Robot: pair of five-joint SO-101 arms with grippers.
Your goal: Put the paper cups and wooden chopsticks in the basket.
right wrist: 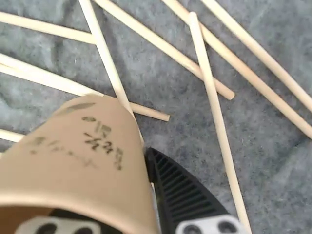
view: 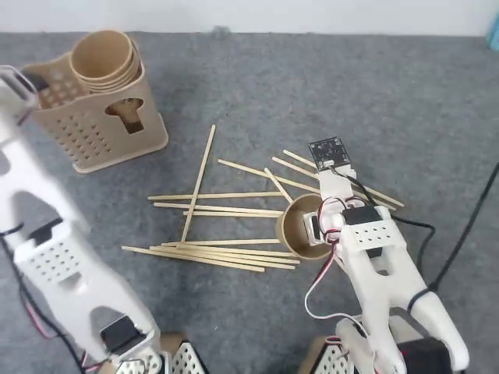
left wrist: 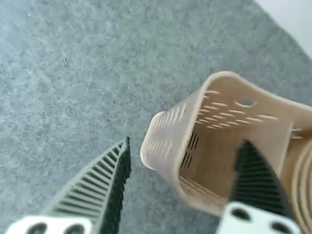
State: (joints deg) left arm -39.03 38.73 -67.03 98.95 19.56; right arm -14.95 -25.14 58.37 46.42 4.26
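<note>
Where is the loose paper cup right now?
In the high view the paper cup is right of centre, its rim in the right tool, at the right ends of the scattered chopsticks, far from the basket at the upper left.

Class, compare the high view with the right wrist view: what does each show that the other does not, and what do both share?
The high view adds the basket with stacked cups inside it, and the left arm beside it. The right wrist view adds dark markings on the wall of the paper cup. Both share that paper cup, held in the right arm's jaws, and loose chopsticks lying on the grey carpet.
</note>
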